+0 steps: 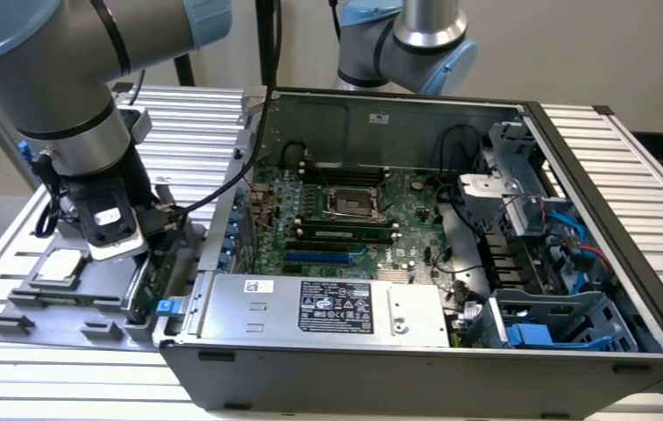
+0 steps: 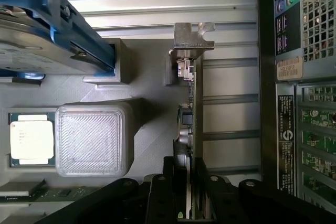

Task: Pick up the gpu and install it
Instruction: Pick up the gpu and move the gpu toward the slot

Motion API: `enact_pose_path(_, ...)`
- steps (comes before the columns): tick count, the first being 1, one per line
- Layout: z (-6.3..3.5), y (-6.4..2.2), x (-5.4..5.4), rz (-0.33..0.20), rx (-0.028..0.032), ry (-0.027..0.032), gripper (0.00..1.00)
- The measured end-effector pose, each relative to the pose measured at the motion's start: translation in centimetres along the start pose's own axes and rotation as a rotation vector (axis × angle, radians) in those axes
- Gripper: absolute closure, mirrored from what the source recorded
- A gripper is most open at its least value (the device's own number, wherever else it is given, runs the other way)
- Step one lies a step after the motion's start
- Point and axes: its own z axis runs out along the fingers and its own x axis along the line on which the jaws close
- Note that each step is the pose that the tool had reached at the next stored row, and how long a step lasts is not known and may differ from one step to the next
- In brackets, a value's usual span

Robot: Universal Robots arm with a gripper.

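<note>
Vertically, arm (image 1: pixel 74 105) over gray tray (image 1: pixel 27 303), claw (image 2: pixel 191 184) clamping upright gpu (image 2: pixel 194 93)

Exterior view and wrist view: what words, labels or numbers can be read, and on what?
No text reads letter for letter.
Power supply label: print and marks too small.
White sticker beside it: too small.
Processor chip in the tray: faint lines, blurred.
Pale label on the computer case: blurred.
</note>
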Motion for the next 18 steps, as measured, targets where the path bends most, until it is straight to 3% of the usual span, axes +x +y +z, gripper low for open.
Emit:
enact_pose_path(8, -0.34, 0.02, -0.1, -0.001, -0.0001, 0.0004, 0.73)
enact_pose_path(18, -2.59, 0.12, -0.3, -0.002, 0.0, 0.0045, 0.73)
